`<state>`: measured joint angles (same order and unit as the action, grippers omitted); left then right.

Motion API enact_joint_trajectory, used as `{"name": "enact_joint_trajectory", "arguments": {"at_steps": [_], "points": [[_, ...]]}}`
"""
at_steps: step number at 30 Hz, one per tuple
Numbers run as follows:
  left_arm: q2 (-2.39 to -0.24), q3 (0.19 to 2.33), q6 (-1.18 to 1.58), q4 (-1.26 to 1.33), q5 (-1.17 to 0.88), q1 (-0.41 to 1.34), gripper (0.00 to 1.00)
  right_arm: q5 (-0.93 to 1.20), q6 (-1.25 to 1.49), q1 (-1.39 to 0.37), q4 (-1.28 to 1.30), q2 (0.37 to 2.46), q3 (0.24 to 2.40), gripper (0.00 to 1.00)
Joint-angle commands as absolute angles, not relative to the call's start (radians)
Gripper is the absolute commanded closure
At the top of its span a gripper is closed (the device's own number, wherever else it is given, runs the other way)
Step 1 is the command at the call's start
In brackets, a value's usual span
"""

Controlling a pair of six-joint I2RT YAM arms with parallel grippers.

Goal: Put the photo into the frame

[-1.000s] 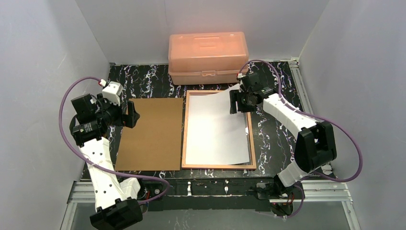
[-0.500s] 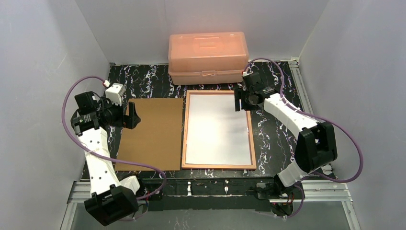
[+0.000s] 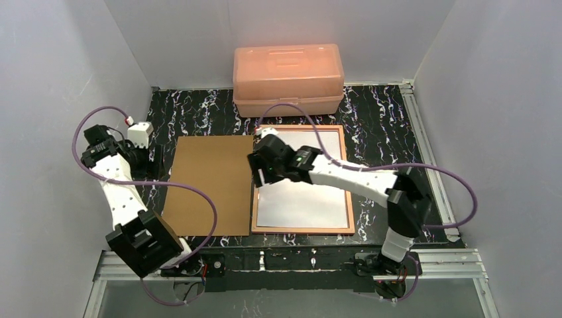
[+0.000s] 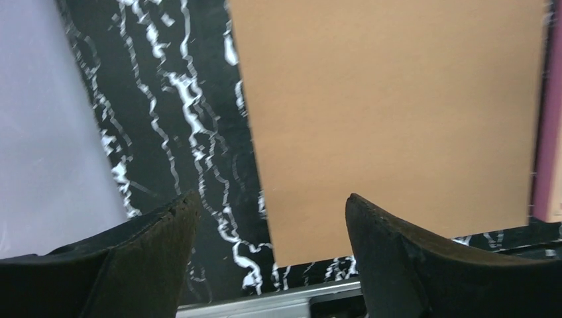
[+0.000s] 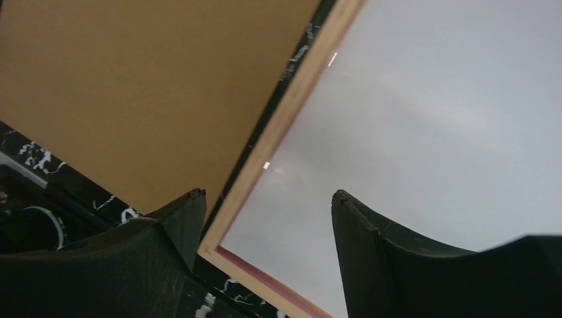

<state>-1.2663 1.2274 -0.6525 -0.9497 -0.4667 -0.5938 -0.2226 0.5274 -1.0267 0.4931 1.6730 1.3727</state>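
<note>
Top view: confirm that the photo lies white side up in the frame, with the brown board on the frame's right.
One detail is wrong. The brown board lies on the left of the frame, not its right, as the top view shows. The rest holds: the photo lies white side up in the frame.

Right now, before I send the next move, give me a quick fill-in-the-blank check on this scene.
1. The large rectangular paper photo lies inside the thin tan-bordered picture frame, its plain ___-coloured reverse facing up.
2. The flat brown backing board lies to the ___ of the frame.
3. The salmon-pink plastic lidded box sits beyond the frame's ___ end.
4. The right arm's jaws hover over the frame's left border, ___ and holding nothing.
Missing words: white; left; far; open.
</note>
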Motion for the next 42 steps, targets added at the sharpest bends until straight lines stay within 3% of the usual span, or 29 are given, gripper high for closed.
{"name": "enact_joint_trajectory", "arguments": {"at_steps": [1,8,11,13,14,15,19,28,42], "points": [[-1.302,1.22,-0.771,-0.957,-0.352,-0.651,0.24,-0.262,0.624,-1.116,0.421,1.813,1.543,0.23],[-1.351,1.157,-0.781,-0.913,-0.289,-0.669,0.43,-0.234,0.681,-1.17,0.398,2.038,1.692,0.22],[-1.374,1.129,-0.773,-0.89,-0.29,-0.669,0.46,-0.25,0.7,-1.17,0.371,2.086,1.699,0.21],[-1.401,1.116,-0.765,-0.879,-0.296,-0.669,0.47,-0.256,0.703,-1.169,0.37,2.113,1.708,0.14],[-1.418,1.109,-0.76,-0.873,-0.297,-0.669,0.47,-0.255,0.703,-1.168,0.369,2.126,1.713,0.04],[-1.435,1.101,-0.754,-0.865,-0.3,-0.669,0.46,-0.258,0.703,-1.167,0.371,2.136,1.717,0.02],[-1.514,1.092,-0.716,-0.85,-0.324,-0.669,0.47,-0.273,0.711,-1.161,0.376,2.159,1.714,0.01],[-1.602,1.067,-0.64,-0.713,-0.293,-0.662,0.64,-0.314,0.755,-1.143,0.437,2.183,1.72,0.01],[-1.662,1.027,-0.572,-0.606,-0.252,-0.582,0.68,-0.381,0.838,-1.143,0.515,2.263,1.806,0.01]]}}
